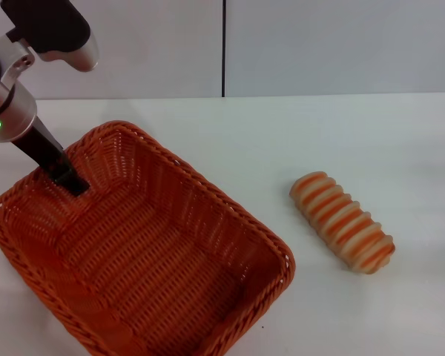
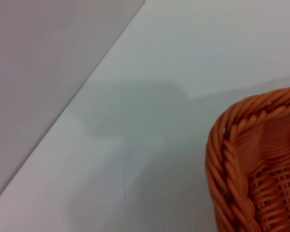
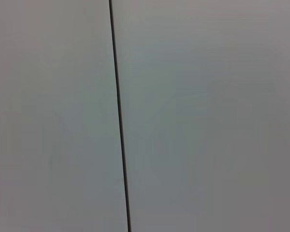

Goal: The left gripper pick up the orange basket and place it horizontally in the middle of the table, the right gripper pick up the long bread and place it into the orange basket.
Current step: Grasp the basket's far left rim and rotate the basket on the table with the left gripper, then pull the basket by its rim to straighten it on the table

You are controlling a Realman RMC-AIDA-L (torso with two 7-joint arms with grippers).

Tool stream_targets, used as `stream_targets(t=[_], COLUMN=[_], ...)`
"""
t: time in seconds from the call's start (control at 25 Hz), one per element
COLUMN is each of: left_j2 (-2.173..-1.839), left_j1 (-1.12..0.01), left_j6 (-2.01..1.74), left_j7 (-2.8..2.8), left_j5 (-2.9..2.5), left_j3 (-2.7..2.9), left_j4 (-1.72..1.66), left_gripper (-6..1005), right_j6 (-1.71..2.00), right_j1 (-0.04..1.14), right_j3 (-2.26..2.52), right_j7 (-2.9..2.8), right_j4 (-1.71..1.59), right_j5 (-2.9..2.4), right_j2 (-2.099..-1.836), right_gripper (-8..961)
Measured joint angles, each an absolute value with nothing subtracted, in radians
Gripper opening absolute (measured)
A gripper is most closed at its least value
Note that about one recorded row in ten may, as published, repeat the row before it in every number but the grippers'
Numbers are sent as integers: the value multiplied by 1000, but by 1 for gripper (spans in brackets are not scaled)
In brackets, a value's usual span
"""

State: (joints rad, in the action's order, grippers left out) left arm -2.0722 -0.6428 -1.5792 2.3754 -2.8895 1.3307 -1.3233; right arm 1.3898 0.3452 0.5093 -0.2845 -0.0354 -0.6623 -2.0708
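Bright, even light — soft shadow on the table [image 2: 135, 111], wrist views blurred.

Lab-like test bench: bare white table [image 1: 341, 133], plain grey panelled wall [image 1: 319, 44].

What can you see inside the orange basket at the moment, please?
Only the left gripper, reaching down at the far left wall of the orange basket; otherwise bare weave. The long bread lies outside on the table. The arm hides the weave behind it.

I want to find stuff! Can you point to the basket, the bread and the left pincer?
basket [image 1: 276, 248]: head view, braided rim at its right corner.
bread [image 1: 342, 221]: head view, middle of the striped loaf.
left pincer [image 1: 68, 178]: head view, black fingers inside the basket's far wall.
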Motion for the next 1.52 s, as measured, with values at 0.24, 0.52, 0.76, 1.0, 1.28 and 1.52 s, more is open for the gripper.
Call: stream_targets(t=[0.24,0.52,0.76,1.0,1.28,1.52], left_j2=[-2071,-2073,-2077,-2077,-2069,-2065], left_j1=[-644,-663,-716,-765,-818,-822], left_j6=[-1574,-1613,-1623,-1590,-1513,-1522], left_j7=[2361,2383,2561,2666,2799,2808], left_j5=[-2890,-2891,-2812,-2743,-2862,-2891], left_j3=[1348,1354,1336,1330,1274,1232], left_j4=[-1320,-1317,-1310,-1306,-1202,-1171], left_gripper=[691,443,331,223,151,145], right_j6=[1388,1387,1378,1374,1372,1368], right_j1=[343,344,344,345,350,360], right_j3=[509,509,509,509,509,509], right_j7=[-287,-290,-291,-292,-326,-331], right_j4=[-35,-35,-35,-35,-28,-26], right_j5=[-663,-663,-663,-662,-662,-661], right_j2=[-2071,-2071,-2071,-2069,-2053,-2048], right_gripper=[588,588,587,587,587,587])
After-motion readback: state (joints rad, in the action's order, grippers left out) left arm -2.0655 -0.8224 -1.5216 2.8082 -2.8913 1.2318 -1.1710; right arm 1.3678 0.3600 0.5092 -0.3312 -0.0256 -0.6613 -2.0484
